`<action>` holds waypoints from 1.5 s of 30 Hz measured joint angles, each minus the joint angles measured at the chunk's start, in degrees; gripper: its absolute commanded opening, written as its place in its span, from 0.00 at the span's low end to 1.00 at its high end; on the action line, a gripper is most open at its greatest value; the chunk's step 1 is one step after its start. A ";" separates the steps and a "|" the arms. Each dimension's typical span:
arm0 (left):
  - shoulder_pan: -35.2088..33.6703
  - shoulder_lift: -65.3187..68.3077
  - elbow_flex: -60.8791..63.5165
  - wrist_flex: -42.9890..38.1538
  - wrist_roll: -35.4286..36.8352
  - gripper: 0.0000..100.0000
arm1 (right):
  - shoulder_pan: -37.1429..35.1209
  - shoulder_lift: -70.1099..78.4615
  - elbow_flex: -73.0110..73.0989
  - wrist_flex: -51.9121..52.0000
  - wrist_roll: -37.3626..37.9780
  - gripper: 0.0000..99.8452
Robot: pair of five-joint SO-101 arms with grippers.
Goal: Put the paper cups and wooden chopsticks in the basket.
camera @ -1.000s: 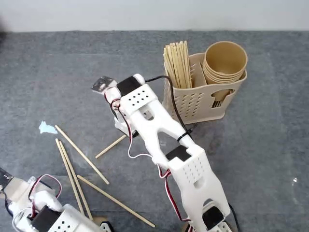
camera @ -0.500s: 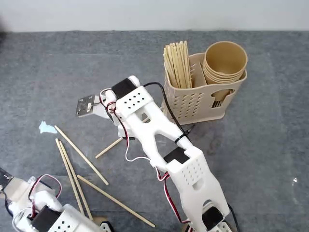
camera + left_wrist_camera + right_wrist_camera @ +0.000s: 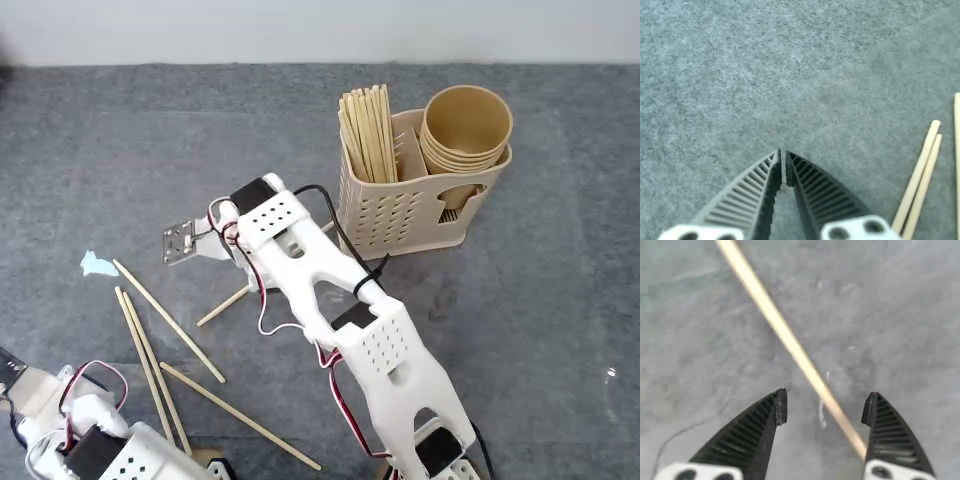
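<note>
High view. Grey felt-like surface (image 3: 560, 300). The beige perforated basket (image 3: 400, 215) stands toward the far edge, right of centre, upright. One compartment holds a chopstick bundle (image 3: 365, 135), standing on end and leaning slightly. The neighbouring compartment holds stacked paper cups (image 3: 467, 125), mouths up. The white right arm (image 3: 340, 290) runs from the near edge toward the middle, with its wrist just left of the basket. The left arm (image 3: 90, 440) sits at the near-left corner. Loose chopsticks (image 3: 168, 320) lie flat toward the near-left corner: one long diagonal, a close pair beside it, and another nearer the near edge. Another stick (image 3: 228, 305) has its middle hidden under the right arm's wrist. A small blue scrap (image 3: 98, 265) lies just beside the tip of the long diagonal.

Left wrist view. The left pincer (image 3: 783, 155) is narrow, its ribbed jaws all but meeting and nothing between them, over bare grey surface. Two chopstick ends (image 3: 922, 170) lie side by side, touching, near the pincer. A third stick (image 3: 957, 130) is at the frame edge.

Right wrist view. The right pincer (image 3: 826, 400) is wide, its jaws well apart. A single chopstick (image 3: 765, 310) lies on the surface and runs diagonally through the gap, passing out of sight beneath one finger. Cannot tell whether it touches that finger.
</note>
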 measured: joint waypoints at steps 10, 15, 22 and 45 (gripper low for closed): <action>0.00 0.00 0.00 0.00 0.00 0.01 | 0.09 4.22 -1.32 -1.41 -0.09 0.07; 0.00 0.00 0.00 0.00 0.00 0.01 | 0.18 4.84 -1.41 -1.41 0.00 0.01; 0.00 0.00 0.00 0.00 0.00 0.01 | -0.09 4.13 -0.88 -2.99 0.18 0.01; 0.00 0.00 0.00 0.00 0.00 0.01 | -3.69 -22.33 0.00 -8.00 -10.55 0.01</action>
